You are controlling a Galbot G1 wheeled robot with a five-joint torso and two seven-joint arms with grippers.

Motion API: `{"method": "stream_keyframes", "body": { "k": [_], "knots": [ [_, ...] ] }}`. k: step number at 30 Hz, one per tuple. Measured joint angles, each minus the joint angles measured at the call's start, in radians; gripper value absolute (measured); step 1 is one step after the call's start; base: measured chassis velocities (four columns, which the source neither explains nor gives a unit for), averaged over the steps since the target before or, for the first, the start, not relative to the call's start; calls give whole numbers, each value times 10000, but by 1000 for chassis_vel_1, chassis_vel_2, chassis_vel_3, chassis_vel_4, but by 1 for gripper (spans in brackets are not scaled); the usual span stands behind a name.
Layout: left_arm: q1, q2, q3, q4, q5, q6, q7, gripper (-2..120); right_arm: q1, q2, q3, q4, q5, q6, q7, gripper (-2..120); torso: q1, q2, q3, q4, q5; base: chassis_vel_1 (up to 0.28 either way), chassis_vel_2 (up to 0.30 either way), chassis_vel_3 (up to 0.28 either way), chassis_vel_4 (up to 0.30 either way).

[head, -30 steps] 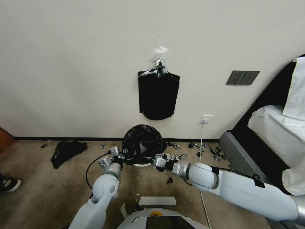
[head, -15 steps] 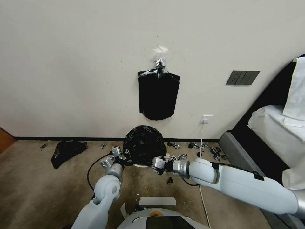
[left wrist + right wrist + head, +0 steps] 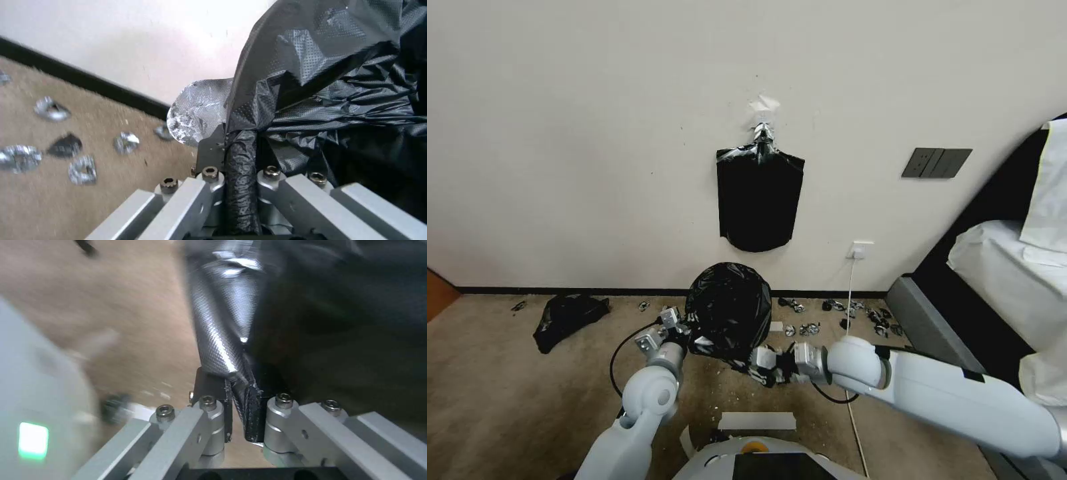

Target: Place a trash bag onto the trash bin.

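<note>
Head view: the trash bag (image 3: 728, 308) stands as a glossy black dome on the carpet by the wall, draped over the trash bin, whose cream wall is hidden under the plastic. The left tool (image 3: 675, 327) sits at the bag's left edge. The right tool (image 3: 760, 368) is low at the bag's front right, dragging a stretched tongue of plastic toward the robot. A flat black sheaf (image 3: 759, 200) hangs from a clip on the wall above, and a squashed black heap (image 3: 568, 315) lies on the carpet well to the left. By my reading the bag is over the pail and nearly seated; what remains is pulling the hem down evenly and letting go. Compared with a second ago, the right tool has come lower and nearer the robot, the cream sliver under the bag's front edge is now covered, and the left tool has barely moved.

Left wrist view: the left tool (image 3: 240, 173) is clamped tight on a twisted rope of bag film.

Right wrist view: the right tool (image 3: 238, 400) is likewise pinched shut on a fold of the bag's edge.
</note>
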Motion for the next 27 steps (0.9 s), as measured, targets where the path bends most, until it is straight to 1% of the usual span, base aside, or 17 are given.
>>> {"method": "stream_keyframes", "body": {
  "k": [8,12,22,27],
  "knots": [
    [103,-30,-86,-271,-539,379,-246,1,-280,378,147,-876,-610,238,-17,8,0,0,0,-1,0,0,0,0,0],
    [110,41,-186,-365,-816,551,-360,1,-403,550,202,-1481,-971,503,-18,8,0,0,0,-3,0,0,0,0,0],
    [159,136,-275,-407,-1071,852,-480,1,-467,823,229,-2574,-1394,1046,-13,8,0,1,0,-1,0,0,0,0,0],
    [123,185,-307,-407,-1220,906,-575,1,-575,966,234,-2818,-1442,1115,16,8,0,0,0,-3,-1,0,0,0,0]
  ]
}}
